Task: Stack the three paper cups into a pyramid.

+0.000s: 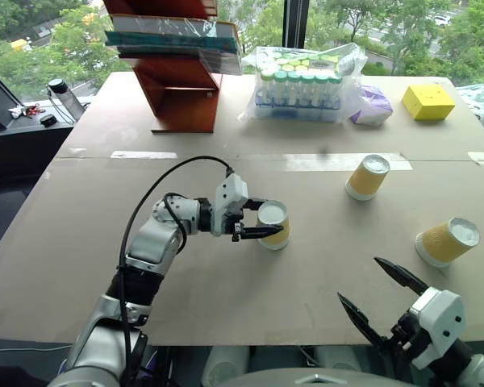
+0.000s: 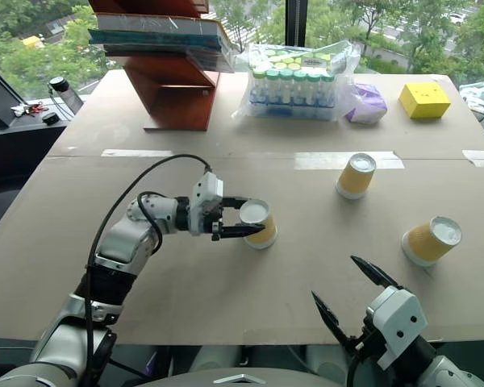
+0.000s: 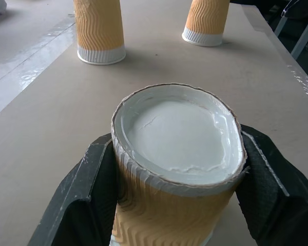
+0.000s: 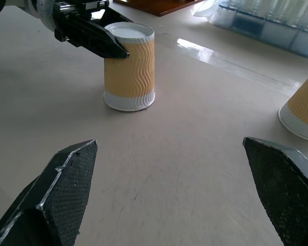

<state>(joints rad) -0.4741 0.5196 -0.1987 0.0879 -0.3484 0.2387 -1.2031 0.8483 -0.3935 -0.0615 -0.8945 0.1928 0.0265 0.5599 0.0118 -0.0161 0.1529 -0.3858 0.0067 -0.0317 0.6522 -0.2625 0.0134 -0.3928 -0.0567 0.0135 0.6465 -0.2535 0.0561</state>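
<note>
Yellow-ribbed paper cup (image 1: 273, 225) (upside down) pinched in left claw (image 1: 256, 222), right claw (image 1: 381, 295) spread, well apart from it

1. Near strip of the table (image 1: 226, 298): bare board between the left gripper (image 1: 262, 218) and the right gripper (image 1: 373, 293); open passage.
2. Left-hand cup (image 1: 273, 225): upside down, pinched near its top between the left gripper's fingers; blocks the centre-left.
3. Middle cup (image 1: 367, 177) and right-hand cup (image 1: 447, 242): upside down, well apart from each other, with clear board between them.
4. Far edge: red-brown stand (image 1: 177, 81), bagged rack of vials (image 1: 302, 85), purple packet (image 1: 373, 106) and yellow box (image 1: 427, 101) close off the back.
5. Right gripper: jaws spread wide, nothing between them.
</note>
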